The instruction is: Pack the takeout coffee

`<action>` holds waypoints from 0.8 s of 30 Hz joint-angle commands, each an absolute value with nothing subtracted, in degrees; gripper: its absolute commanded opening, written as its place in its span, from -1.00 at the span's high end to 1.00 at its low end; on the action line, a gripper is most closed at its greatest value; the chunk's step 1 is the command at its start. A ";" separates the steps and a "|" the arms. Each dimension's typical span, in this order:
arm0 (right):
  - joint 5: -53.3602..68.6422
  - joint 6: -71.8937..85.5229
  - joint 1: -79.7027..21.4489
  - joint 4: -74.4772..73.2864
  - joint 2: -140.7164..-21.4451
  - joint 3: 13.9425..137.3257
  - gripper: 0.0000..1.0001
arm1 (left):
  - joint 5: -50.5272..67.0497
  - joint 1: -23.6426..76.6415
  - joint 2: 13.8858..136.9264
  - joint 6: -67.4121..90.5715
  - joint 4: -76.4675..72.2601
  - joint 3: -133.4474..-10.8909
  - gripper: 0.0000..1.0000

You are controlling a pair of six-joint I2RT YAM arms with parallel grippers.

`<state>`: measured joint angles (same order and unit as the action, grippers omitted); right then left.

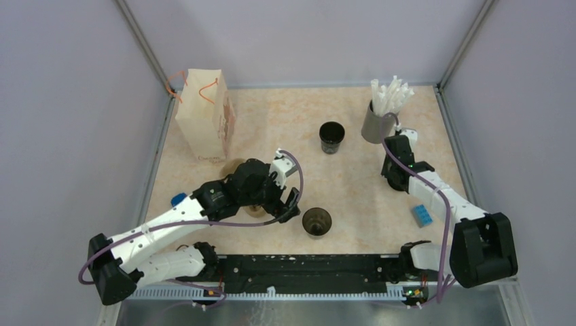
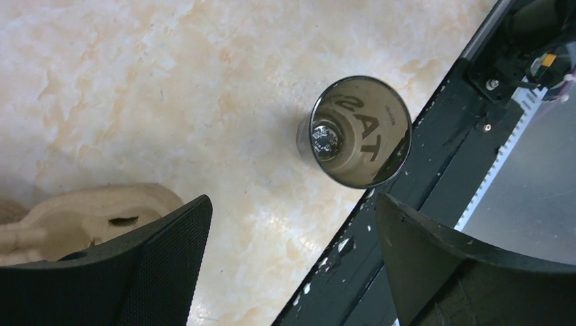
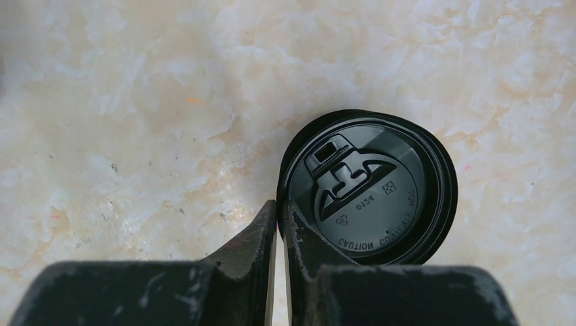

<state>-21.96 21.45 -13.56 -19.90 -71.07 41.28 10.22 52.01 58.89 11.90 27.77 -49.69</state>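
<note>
A brownish takeout cup [image 1: 316, 221] stands open-mouthed near the front rail; in the left wrist view the cup [image 2: 360, 132] lies just beyond my fingers. My left gripper [image 1: 289, 204] [image 2: 292, 204] is open and empty, close to the cup's left. Under that arm sits a pulp cup carrier [image 1: 234, 168] [image 2: 88, 217]. A second, black cup [image 1: 331, 137] stands mid-table. A paper bag [image 1: 204, 115] stands upright at the back left. My right gripper [image 1: 396, 178] [image 3: 280, 207] points down, its jaws pinched on the left rim of a black lid [image 3: 370, 187].
A grey holder of white straws [image 1: 375, 122] stands at the back right, just behind the right gripper. A small blue block [image 1: 422, 215] lies by the right arm, another blue piece [image 1: 178, 199] by the left arm. The black front rail [image 1: 306, 265] [image 2: 421, 204] runs close to the brown cup.
</note>
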 commanded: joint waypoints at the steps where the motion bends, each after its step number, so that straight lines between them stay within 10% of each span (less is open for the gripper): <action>1: -21.97 21.50 -12.96 -20.31 -68.55 42.75 0.87 | 8.14 52.21 54.68 9.32 29.57 -47.54 -0.89; 24: -16.92 23.45 -13.01 -35.20 -61.70 53.17 1.00 | 0.67 52.21 49.02 10.84 29.94 -46.12 -0.98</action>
<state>-20.86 22.63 -13.43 -31.83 -64.82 49.84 4.08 52.01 51.22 10.35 30.74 -46.26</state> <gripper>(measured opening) 0.003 0.987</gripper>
